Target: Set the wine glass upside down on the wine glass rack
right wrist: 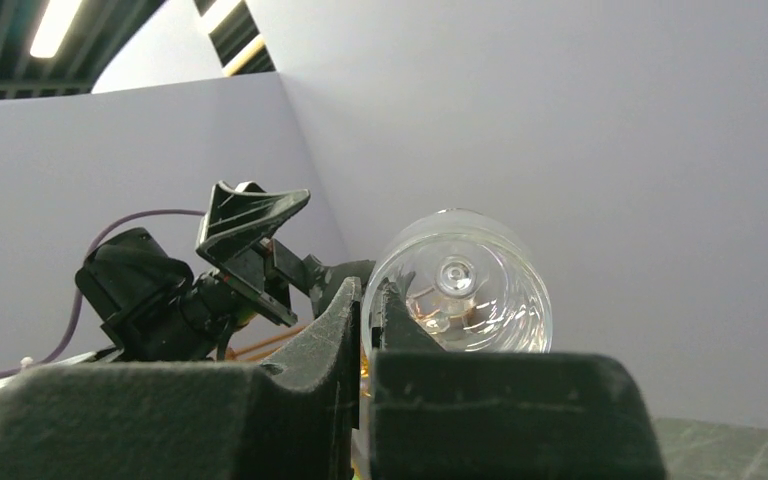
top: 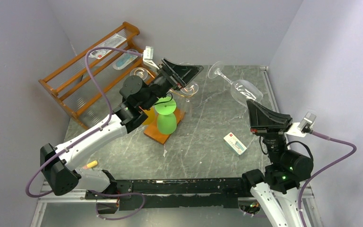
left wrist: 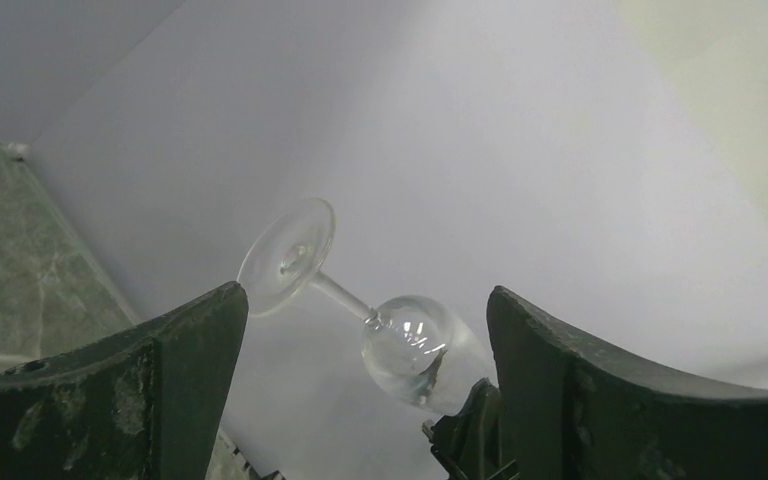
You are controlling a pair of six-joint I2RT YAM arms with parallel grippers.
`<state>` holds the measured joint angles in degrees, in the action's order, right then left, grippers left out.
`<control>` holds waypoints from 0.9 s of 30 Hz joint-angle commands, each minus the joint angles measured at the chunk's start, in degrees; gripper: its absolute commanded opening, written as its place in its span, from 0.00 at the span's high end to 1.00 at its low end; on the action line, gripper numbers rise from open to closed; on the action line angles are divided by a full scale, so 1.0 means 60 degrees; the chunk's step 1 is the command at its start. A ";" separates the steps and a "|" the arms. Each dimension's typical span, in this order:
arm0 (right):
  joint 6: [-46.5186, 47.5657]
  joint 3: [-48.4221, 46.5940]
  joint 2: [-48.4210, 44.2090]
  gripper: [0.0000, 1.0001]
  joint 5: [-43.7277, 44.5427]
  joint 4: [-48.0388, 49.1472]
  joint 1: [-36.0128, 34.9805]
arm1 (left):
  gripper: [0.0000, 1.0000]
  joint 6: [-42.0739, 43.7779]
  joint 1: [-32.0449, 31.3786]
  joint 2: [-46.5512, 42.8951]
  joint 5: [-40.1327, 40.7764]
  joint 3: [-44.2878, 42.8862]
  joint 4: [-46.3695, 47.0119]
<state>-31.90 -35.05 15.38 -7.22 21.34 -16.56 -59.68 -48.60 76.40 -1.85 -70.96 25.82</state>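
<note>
The marbled surface [top: 203,142] has a slatted wooden shelf [top: 90,71] at its far left. The wine glass rack [top: 155,133] stands mid-left with a green glass [top: 166,123] hanging on it. The left hand [top: 189,78] hovers released above the rack. The right hand [top: 253,105] is clenched on the rim of the wine glass [top: 243,90], which is tilted in the air, well apart from the rack.

There were two grippers, the left gripper [top: 194,72] and the right gripper [top: 249,102]. One clear wine glass [top: 240,88] was at the right gripper's tips. Under the left gripper stood one wine glass rack [top: 156,135] with one green glass [top: 166,122]. Two clear glass feet [top: 142,73] showed beside that gripper. Behind it, one wooden shelf [top: 75,78] held two packets [top: 106,47]. One small box [top: 235,143] lay near the right gripper.
</note>
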 commanded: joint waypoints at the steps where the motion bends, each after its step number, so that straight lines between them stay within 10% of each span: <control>1: -0.0224 -0.0356 0.0132 1.00 -0.0356 0.1668 0.0035 | 0.05 0.0673 -0.0095 0.0104 -0.0695 -0.0964 -0.0141; 19: -0.0979 -0.0633 0.1355 1.00 -0.1125 0.4271 0.0034 | 0.07 0.0538 -0.0532 0.0684 -0.0176 -0.1475 0.0652; 27: -0.1012 -0.0943 0.1480 1.00 -0.1081 0.3676 0.0034 | 0.24 0.5208 -0.1054 0.0734 -0.0620 -0.2296 0.0486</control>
<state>-37.43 -38.85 24.43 -14.13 41.76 -16.56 -44.73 -53.25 81.36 -5.21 -81.52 27.88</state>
